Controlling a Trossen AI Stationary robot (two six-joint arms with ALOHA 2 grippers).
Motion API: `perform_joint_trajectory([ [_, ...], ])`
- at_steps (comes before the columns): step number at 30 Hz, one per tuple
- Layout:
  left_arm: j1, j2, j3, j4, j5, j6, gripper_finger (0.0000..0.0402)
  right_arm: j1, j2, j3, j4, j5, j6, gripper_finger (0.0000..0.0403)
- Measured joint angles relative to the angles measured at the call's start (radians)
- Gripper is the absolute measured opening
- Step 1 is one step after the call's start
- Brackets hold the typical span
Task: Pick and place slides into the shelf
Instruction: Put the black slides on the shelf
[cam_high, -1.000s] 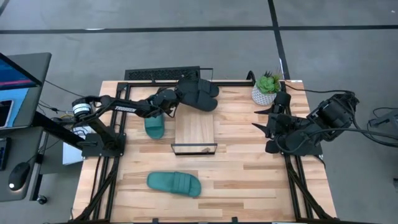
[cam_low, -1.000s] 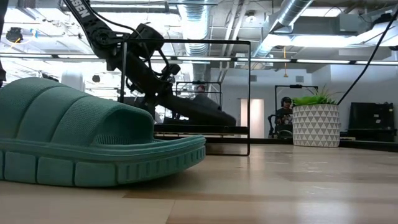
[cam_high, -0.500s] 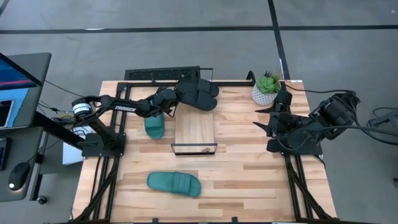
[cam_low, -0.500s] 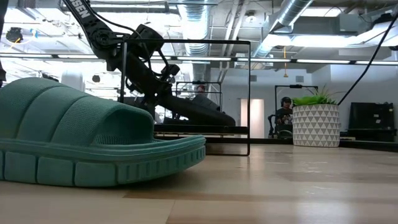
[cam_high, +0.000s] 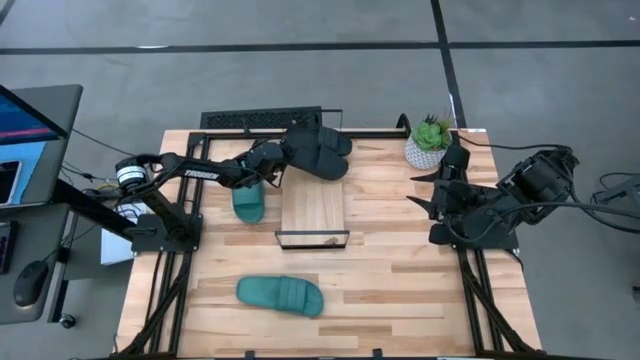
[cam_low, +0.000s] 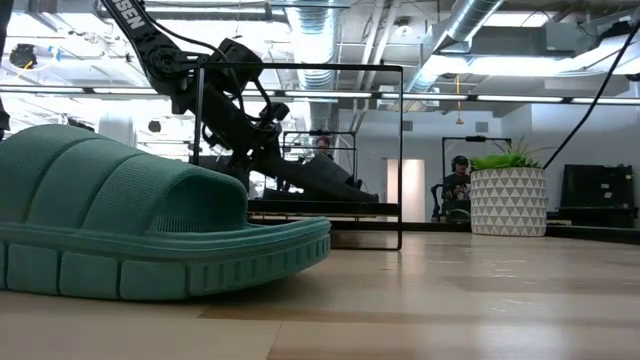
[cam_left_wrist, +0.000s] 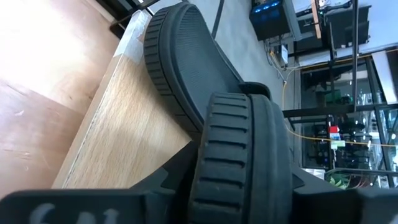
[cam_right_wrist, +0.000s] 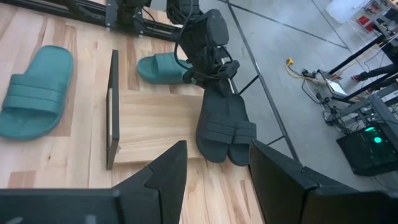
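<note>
In the upper middle of the high view, the left end effector (cam_high: 283, 160) sits at the two black slides (cam_high: 322, 152), which lie together at the far end of the shelf (cam_high: 314, 205), overhanging its top. The step in hand looks like setting this pair down. Whether the fingers are grasping or letting go, I cannot tell. One teal slide (cam_high: 248, 201) lies on the desk (cam_high: 400, 270) just left of the shelf, another teal slide (cam_high: 281, 295) at lower centre. The right end effector (cam_high: 437, 190) waits released at right. Next likely calls for retreating clear, then reaching the nearer teal slide.
</note>
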Motion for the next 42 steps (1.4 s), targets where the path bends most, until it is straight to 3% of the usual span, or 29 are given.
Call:
perform_joint_trajectory([
  [20,0.017,0.0,0.0,0.015,0.099,0.093,0.0121,0.0,0.0,0.0,0.0,-0.002,0.0,0.0166],
  [25,0.037,0.0,0.0,0.015,0.158,0.076,0.0157,0.0,0.0,0.0,0.0,-0.002,0.0,0.0166],
  [33,0.04,0.0,0.0,0.014,0.161,0.076,0.0229,0.0,0.0,0.0,0.0,-0.002,0.0,0.0166],
  [37,0.044,0.0,0.0,0.013,0.165,0.088,0.0245,0.0,0.0,0.0,0.0,-0.002,0.0,0.0166],
  [42,0.072,0.0,-0.001,0.013,0.248,0.131,0.025,0.0,0.0,0.0,0.0,-0.002,0.0,0.0166],
])
